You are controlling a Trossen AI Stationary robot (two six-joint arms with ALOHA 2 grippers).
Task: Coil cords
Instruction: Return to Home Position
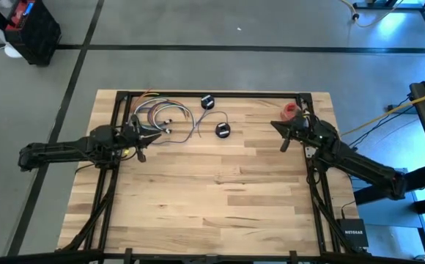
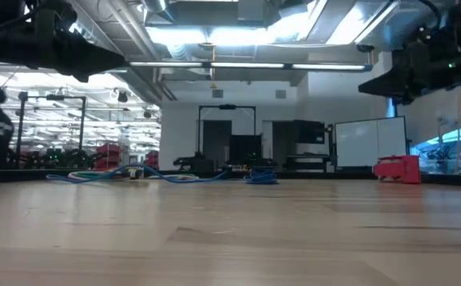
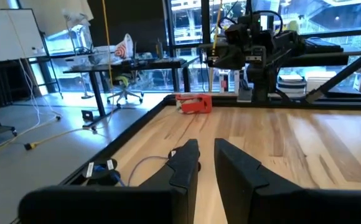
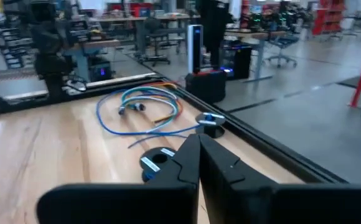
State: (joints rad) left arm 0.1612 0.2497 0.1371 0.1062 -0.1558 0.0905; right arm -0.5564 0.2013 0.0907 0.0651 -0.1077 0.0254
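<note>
The thin bluish-purple cord (image 1: 165,117) lies in loose loops on the table's far left, also in the right wrist view (image 4: 146,109). Two black round pucks lie to its right, one near the far edge (image 1: 208,102) and one nearer (image 1: 223,130). A red tape dispenser (image 1: 292,111) rests at the far right. My left gripper (image 1: 154,135) points level toward the right, just beside the loops, narrowly open and empty (image 3: 205,149). My right gripper (image 1: 275,124) is shut and empty (image 4: 199,140), just left of the red tape dispenser.
A black frame rail (image 1: 212,94) runs along the table's far edge and down both sides. A small black box (image 1: 352,233) sits off the table's near right corner. The wooden top's middle and near half (image 1: 212,198) lie bare.
</note>
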